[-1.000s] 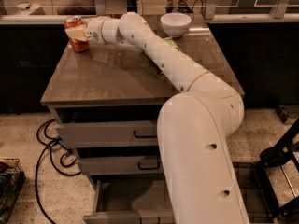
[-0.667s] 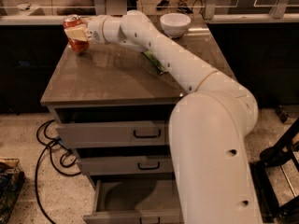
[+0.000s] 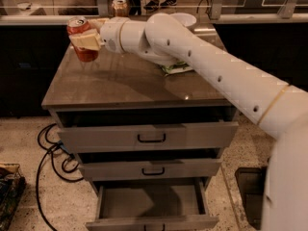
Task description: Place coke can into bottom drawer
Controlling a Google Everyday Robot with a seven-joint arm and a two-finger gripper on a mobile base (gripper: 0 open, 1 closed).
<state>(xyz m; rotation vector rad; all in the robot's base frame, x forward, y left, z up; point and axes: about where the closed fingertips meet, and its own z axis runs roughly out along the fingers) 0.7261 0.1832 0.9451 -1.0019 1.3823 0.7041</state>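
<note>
The red coke can [image 3: 83, 40] with a silver top is held in my gripper [image 3: 87, 38], lifted above the far left part of the cabinet top [image 3: 125, 83] and slightly tilted. The cream fingers [image 3: 86, 41] are shut around the can's middle. The bottom drawer [image 3: 151, 207] is pulled open below, showing its empty grey interior; its front lies at the picture's lower edge. My white arm reaches in from the right across the cabinet top.
A brownish-gold can [image 3: 120, 7] and a white bowl [image 3: 185, 19] stand at the back of the top. A green packet [image 3: 177, 68] lies under the arm. The upper two drawers [image 3: 150, 137] are slightly ajar. Black cables [image 3: 53, 150] lie on the floor at the left.
The gripper has lifted the coke can off the cabinet top and carried it slightly up and forward. The arm has swung closer to the camera.
</note>
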